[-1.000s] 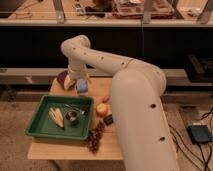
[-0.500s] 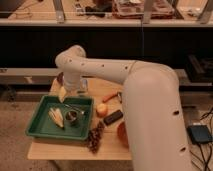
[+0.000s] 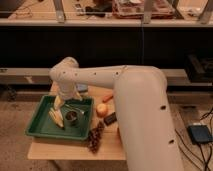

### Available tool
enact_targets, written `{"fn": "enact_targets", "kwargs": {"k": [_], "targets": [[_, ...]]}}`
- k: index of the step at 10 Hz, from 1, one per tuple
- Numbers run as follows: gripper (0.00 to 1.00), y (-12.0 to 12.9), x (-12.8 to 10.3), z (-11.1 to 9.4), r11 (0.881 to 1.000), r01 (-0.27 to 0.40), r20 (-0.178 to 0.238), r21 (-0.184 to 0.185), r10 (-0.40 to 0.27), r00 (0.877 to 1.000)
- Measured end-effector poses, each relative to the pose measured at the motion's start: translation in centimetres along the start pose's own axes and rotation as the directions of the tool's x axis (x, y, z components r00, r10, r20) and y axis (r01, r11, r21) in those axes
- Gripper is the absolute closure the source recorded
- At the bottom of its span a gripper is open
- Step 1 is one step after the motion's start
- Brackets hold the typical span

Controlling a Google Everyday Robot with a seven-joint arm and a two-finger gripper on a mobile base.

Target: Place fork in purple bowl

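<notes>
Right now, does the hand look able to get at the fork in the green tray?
Probably yes: the hand hangs low over the green tray, and the fork lies close beside it, uncovered.

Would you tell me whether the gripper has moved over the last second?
Yes. The gripper has shifted left and toward the camera, from beyond the far rim of the green tray to above the tray's far-left part.

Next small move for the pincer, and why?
Probably ease the pincer right and down toward the fork: the pincer sits over the tray's back-left part, near the banana pieces, while the fork seems to lie by the cup, not lifted.
</notes>
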Motion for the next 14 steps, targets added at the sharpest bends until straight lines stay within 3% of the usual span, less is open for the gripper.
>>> {"fn": "enact_targets", "kwargs": {"k": [3,5,7,8,10,14], "targets": [[0.45,-1.3,0.6,1.2,0.999,-0.031,0.003,0.006,0.031,1.000],[0.62,0.5,0.7,2.1,0.996,-0.091,0.004,0.002,0.091,0.996],[0.60,1.6,1.0,3.1,0.992,-0.127,0.007,0.003,0.127,0.992],[0.50,3.1,1.1,3.8,0.989,-0.150,0.001,-0.002,0.150,0.989],[0.43,5.6,1.3,4.7,0.985,-0.172,-0.023,-0.031,0.171,0.985],[0.43,7.3,1.5,6.3,0.987,-0.152,-0.050,-0.043,0.150,0.987]]}}
